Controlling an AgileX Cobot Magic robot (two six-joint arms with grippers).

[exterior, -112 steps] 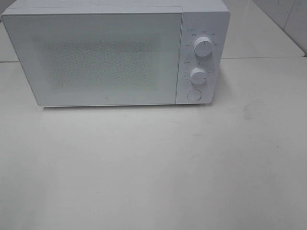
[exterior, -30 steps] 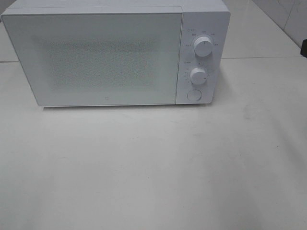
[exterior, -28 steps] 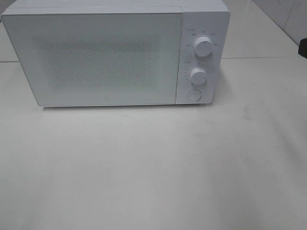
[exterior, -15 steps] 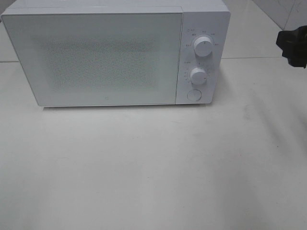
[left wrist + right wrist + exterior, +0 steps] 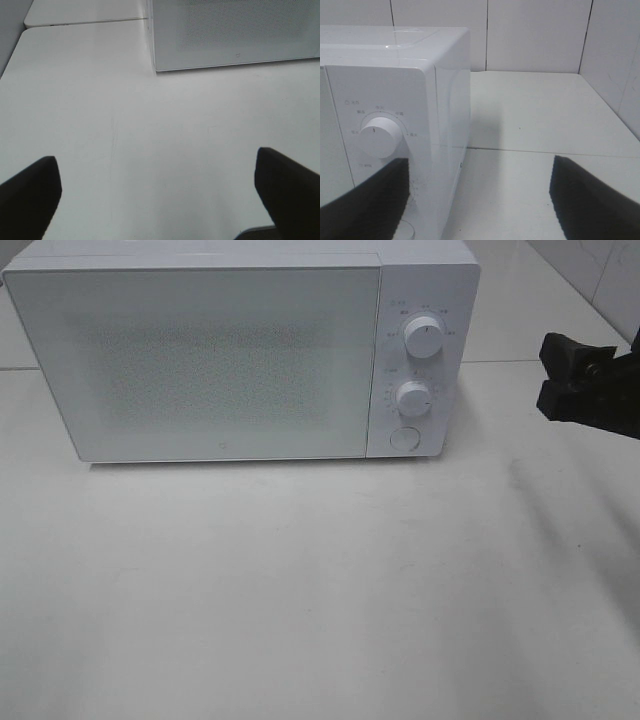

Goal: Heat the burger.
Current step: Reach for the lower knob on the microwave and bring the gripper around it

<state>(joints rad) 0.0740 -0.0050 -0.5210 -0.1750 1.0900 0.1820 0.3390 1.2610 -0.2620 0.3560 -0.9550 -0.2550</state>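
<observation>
The burger is not in view in any frame. A white microwave [image 5: 220, 350] stands at the back of the table with its door shut. It also shows in the left wrist view [image 5: 235, 30] and the right wrist view [image 5: 395, 90]. My right gripper [image 5: 555, 375] is open and empty, in the air to the right of the control panel; its fingers frame the right wrist view [image 5: 477, 200]. My left gripper [image 5: 157, 197] is open and empty above the bare table in front of the microwave's left corner. It is outside the exterior view.
The control panel has an upper knob [image 5: 424, 340], a lower knob [image 5: 412, 397] and a round button [image 5: 404, 438]. The upper knob also shows in the right wrist view [image 5: 379, 136]. The white table [image 5: 300, 590] spreads in front. A tiled wall [image 5: 535, 35] stands behind.
My right gripper has come in from the right edge and moved left toward the microwave's control panel. The microwave has not moved.
</observation>
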